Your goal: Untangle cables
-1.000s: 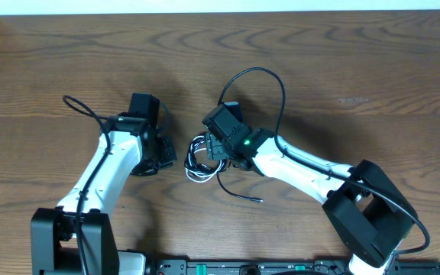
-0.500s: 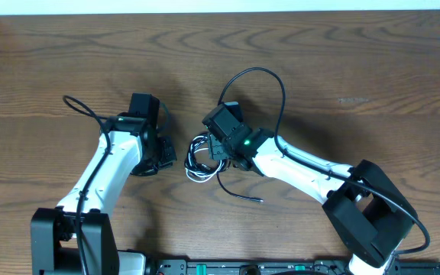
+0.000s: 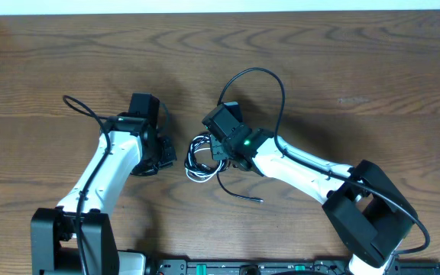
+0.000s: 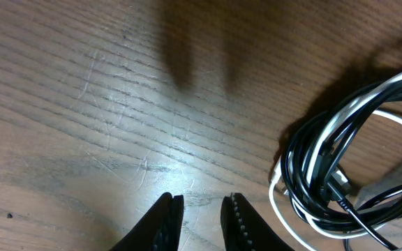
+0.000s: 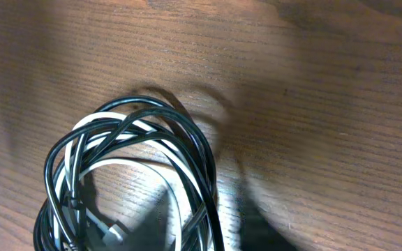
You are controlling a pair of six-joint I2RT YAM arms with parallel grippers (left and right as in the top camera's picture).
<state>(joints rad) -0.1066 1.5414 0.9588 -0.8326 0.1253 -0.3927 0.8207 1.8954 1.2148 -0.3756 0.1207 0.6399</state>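
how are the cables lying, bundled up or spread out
Bundled up: the cables lie looped through each other in one coil.
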